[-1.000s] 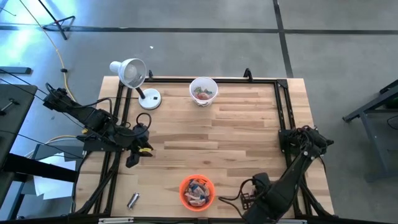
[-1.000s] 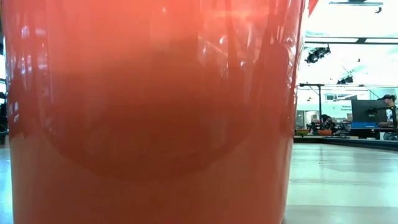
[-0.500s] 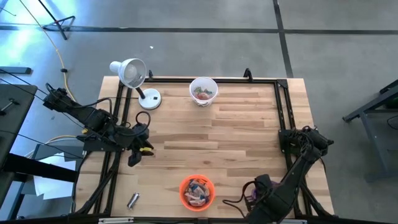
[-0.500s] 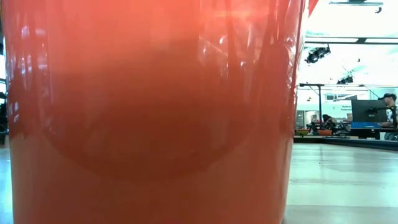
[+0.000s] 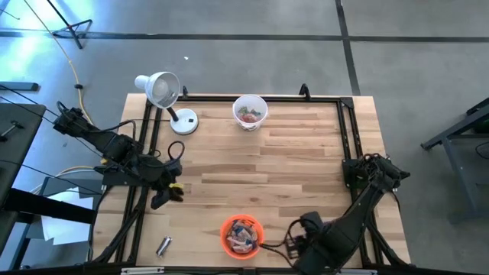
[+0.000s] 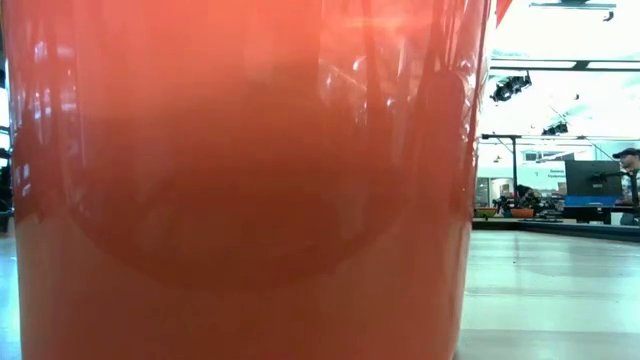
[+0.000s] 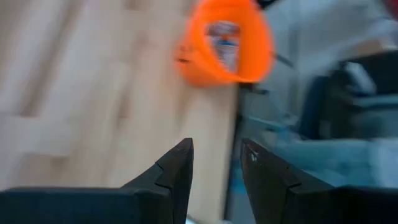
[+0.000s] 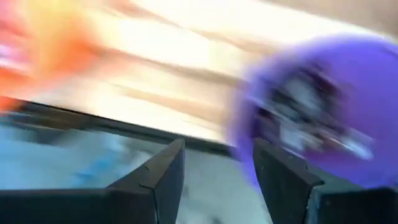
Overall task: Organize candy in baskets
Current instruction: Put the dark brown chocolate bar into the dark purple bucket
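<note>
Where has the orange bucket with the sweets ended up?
In the high view the orange basket stands at the table's near edge, about midway between the two arms, with a loose silvery candy to its left and the right end effector close on its right.

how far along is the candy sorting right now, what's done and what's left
Mostly done, it seems: the orange basket and white basket both hold candy. One silvery candy lies loose near the table's front-left corner. The left hand hovers open and empty between that piece and the lamp. The right hand, open beside the orange basket, faces the purple basket, which has wrappers inside. Left: bin that last piece.
</note>
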Controlling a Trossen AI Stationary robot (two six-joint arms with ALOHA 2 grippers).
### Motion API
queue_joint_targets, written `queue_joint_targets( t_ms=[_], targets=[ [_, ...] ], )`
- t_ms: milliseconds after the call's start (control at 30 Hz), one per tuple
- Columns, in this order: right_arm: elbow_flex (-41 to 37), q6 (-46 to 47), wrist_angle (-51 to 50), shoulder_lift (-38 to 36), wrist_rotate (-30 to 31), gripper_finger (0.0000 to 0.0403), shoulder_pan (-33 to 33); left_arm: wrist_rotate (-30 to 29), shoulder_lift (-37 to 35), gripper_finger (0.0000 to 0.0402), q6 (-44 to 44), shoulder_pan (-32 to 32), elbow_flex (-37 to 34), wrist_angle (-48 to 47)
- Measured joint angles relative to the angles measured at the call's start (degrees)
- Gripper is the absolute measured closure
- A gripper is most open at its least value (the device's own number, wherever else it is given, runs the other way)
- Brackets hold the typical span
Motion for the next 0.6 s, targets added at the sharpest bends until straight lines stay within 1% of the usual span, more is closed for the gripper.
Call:
queue_joint_targets(
  t_ms=[133, 200, 267, 333, 400, 500, 600],
  targets=[
    [5.6, -3.0, 1.8, 0.0, 17.6, 0.0227, -1.1, 4.8, 0.0, 0.0284, -1.0, -2.3, 0.0, 8.0],
    [8.3, -6.2, 2.0, 0.0, 25.5, 0.023, -1.6, 5.1, 0.0, 0.0284, -1.8, -3.9, 0.0, 12.4],
    [11.1, -9.9, 2.2, 0.0, 31.3, 0.0231, -2.0, 5.2, 0.0, 0.0284, -2.7, -5.4, 0.0, 15.7],
    [13.6, -13.6, 2.4, 0.0, 34.3, 0.0231, -2.4, 5.1, 0.0, 0.0284, -4.8, -6.9, 0.0, 16.3],
    [15.7, -17.0, 2.4, 0.0, 35.7, 0.0231, -3.0, 4.2, 0.0, 0.0284, -8.1, -8.6, 0.0, 14.7],
    [18.3, -20.5, 2.3, 0.0, 36.9, 0.0231, -3.8, 1.9, 0.7, 0.0284, -15.1, -12.3, 0.0, 10.3],
    [19.9, -23.7, 2.3, 0.0, 36.8, 0.0231, -4.9, 1.8, 2.7, 0.0284, -23.0, -17.2, 0.0, 5.8]
  ],
)
